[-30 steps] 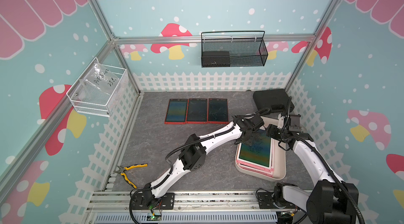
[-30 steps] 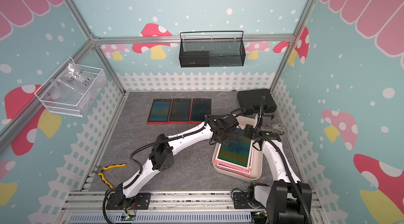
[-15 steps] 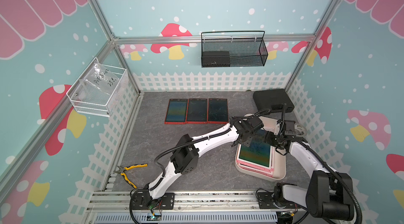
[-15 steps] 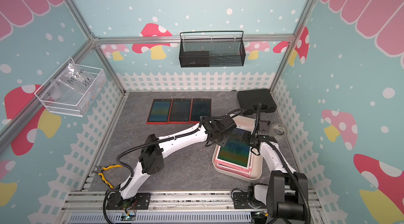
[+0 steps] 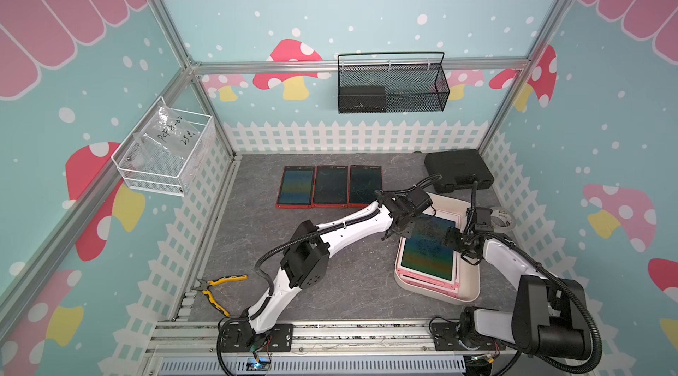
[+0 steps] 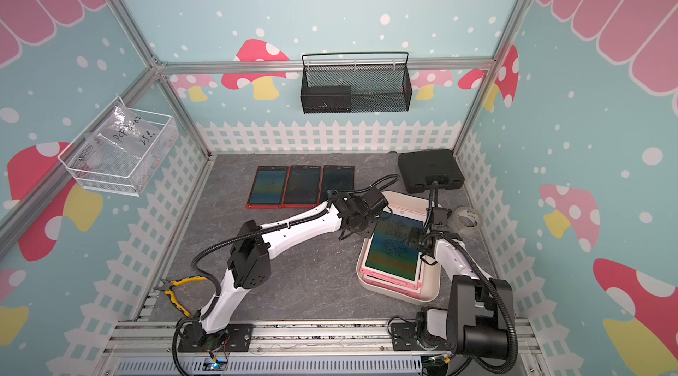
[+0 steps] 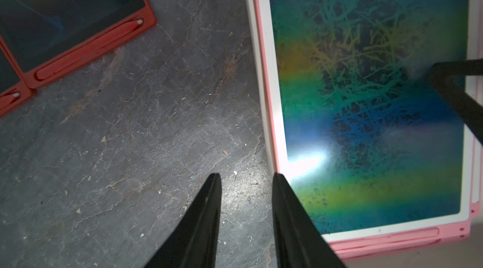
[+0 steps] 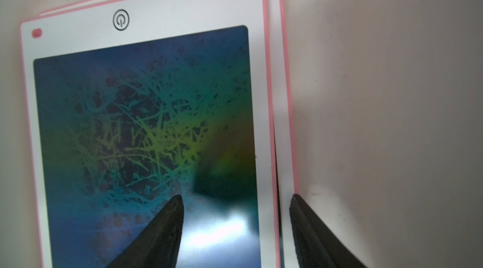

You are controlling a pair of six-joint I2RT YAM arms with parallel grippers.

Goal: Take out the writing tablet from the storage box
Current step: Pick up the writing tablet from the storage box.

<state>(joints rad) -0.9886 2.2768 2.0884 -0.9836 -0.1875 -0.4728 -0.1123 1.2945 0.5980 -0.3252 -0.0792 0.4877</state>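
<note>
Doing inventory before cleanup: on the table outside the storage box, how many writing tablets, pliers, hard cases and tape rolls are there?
Red writing tablets: 3
Yellow-handled pliers: 1
Black hard case: 1
Tape roll: 1
Total: 6

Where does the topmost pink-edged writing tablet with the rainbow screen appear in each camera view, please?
Top view: the pink-edged white writing tablet lies right of centre.
Top view: the tablet also lies right of centre.
Left wrist: the tablet lies beside the open left gripper.
Right wrist: the tablet lies beneath the open right gripper.
Shared landmark: the cream-white plastic storage box around it.
</note>
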